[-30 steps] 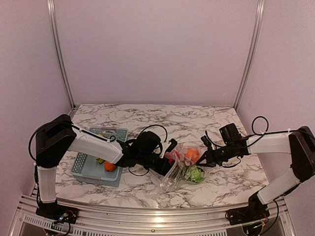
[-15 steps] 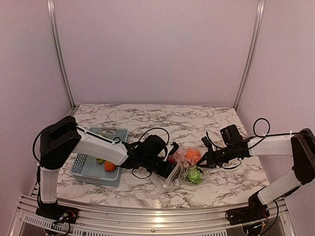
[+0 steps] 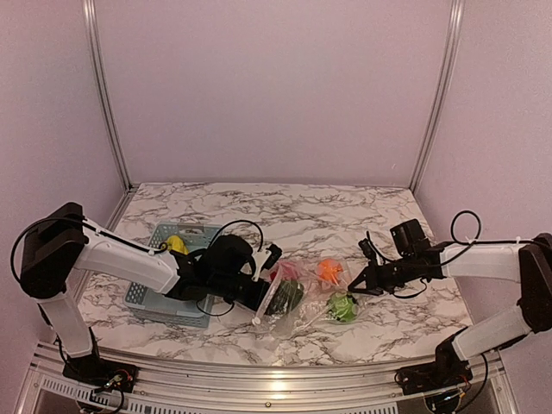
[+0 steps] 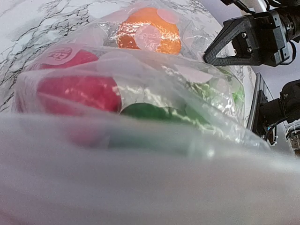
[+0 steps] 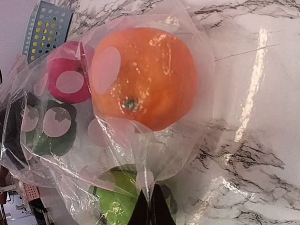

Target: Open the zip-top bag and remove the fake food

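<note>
The clear zip-top bag (image 3: 304, 291) lies on the marble table between both arms, with fake food inside: an orange (image 3: 328, 270), a red fruit (image 3: 288, 271), a dark green pepper (image 3: 285, 297) and a striped green ball (image 3: 342, 307). My right gripper (image 3: 366, 280) is shut on a pinch of the bag's plastic (image 5: 151, 187), just below the orange (image 5: 145, 75). My left gripper (image 3: 269, 280) is at the bag's left end, its upper finger raised apart. In the left wrist view blurred bag plastic (image 4: 140, 168) hides the fingers.
A light blue perforated basket (image 3: 151, 297) stands at the left behind the left arm, with a yellow banana (image 3: 175, 244) at its far edge. Bare marble table (image 3: 285, 211) stretches behind the bag. Metal frame rails run along the near edge.
The left arm has drawn back to the left with the bag's left end. The bag is stretched wider and the food has spread out. The right gripper has stayed shut on the plastic.
</note>
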`<state>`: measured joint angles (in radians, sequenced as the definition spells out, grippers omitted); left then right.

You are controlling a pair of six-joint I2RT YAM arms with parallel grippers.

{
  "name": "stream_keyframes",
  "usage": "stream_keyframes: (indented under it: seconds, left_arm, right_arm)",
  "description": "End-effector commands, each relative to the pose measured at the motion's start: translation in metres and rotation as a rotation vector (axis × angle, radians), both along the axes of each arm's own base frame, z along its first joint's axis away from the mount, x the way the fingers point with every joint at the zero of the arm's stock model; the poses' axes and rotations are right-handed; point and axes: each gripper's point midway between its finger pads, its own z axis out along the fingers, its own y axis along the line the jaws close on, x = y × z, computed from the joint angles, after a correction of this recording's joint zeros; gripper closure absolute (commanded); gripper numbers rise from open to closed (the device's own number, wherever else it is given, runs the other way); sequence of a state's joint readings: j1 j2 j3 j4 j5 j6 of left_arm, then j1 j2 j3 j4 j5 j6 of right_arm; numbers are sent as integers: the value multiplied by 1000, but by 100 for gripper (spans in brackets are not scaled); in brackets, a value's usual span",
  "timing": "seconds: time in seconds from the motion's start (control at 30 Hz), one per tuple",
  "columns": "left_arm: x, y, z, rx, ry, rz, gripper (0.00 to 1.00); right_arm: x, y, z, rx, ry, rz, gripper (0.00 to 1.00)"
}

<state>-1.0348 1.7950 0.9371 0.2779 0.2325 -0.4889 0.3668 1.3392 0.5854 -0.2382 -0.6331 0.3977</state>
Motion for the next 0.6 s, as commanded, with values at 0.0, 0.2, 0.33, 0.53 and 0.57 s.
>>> stream_keyframes:
  seconds: [0.0,0.2,0.33,0.53,0.57]
  left_arm:
    - [8,24,8,48,-37,43,31]
    - [14,47,-7,215,-82,51,27]
    - [13,43,-20,255,-80,15,30]
    - [14,42,3,202,-104,31,30]
    - [15,42,7,196,-111,33,28]
  right_arm:
    - [3,-17,-8,-73,4,-78,100]
    - [6,-22,-7,-82,-8,-105,100]
    - [6,-21,-7,-79,-7,-99,100]
    - [8,-22,-5,-84,-13,-113,100]
    - [8,-22,-5,-81,-13,-113,100]
